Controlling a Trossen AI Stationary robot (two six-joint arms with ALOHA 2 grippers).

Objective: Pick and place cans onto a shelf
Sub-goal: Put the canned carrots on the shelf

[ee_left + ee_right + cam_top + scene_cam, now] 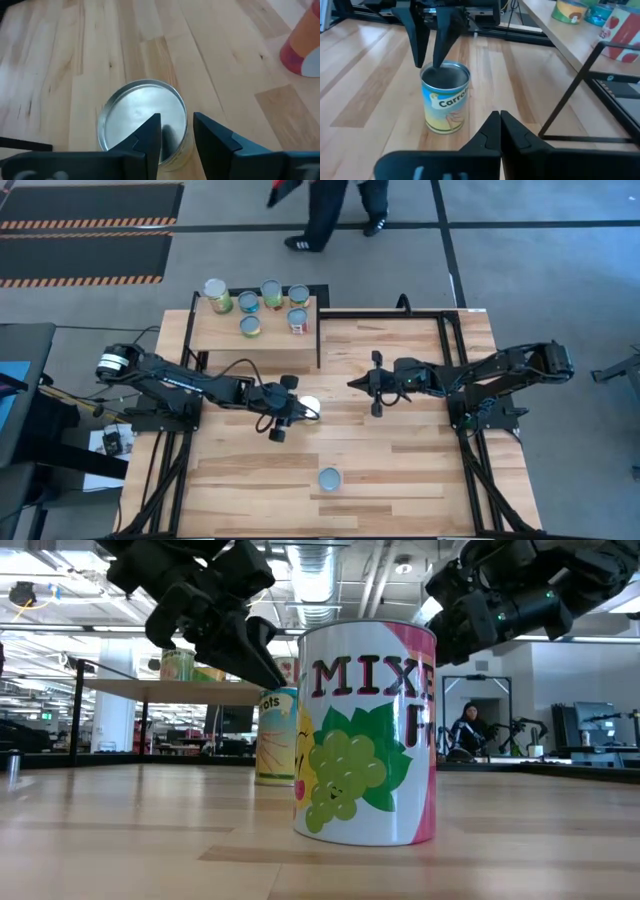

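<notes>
— What is on the far left of the table?

— The shelf (222, 331) stands at the far left corner of the table (420, 470). Six cans (258, 309) are on its top: one at the far left corner of the shelf, three in a row along its far edge, and two nearer to its front edge.

— And the left arm?

— It reaches from the left edge toward the middle of the table. The left gripper (306, 409) hangs just above a can with a yellow and blue label, the carrot can (445, 97). In the left wrist view its fingers (147, 137) are only narrowly apart, with one tip over the silvery lid and the other just outside its rim. They hold nothing. I cannot tell if the tips touch the can.

— Are there other cans on the table?

— Yes, one more. The mixed fruit can (330, 478) stands upright near the front edge, about in the middle, well apart from both grippers. In the low view it is very close to the camera, with green grapes on its label.

— What about the right side?

— The right arm comes from the right edge. The right gripper (356, 383) is over the middle of the table, near the carrot can and pointing at it, but apart from it. Its fingers are pressed together and empty.

— Anything beyond the table?

— A person (335, 210) is on the floor behind the far edge.
</notes>
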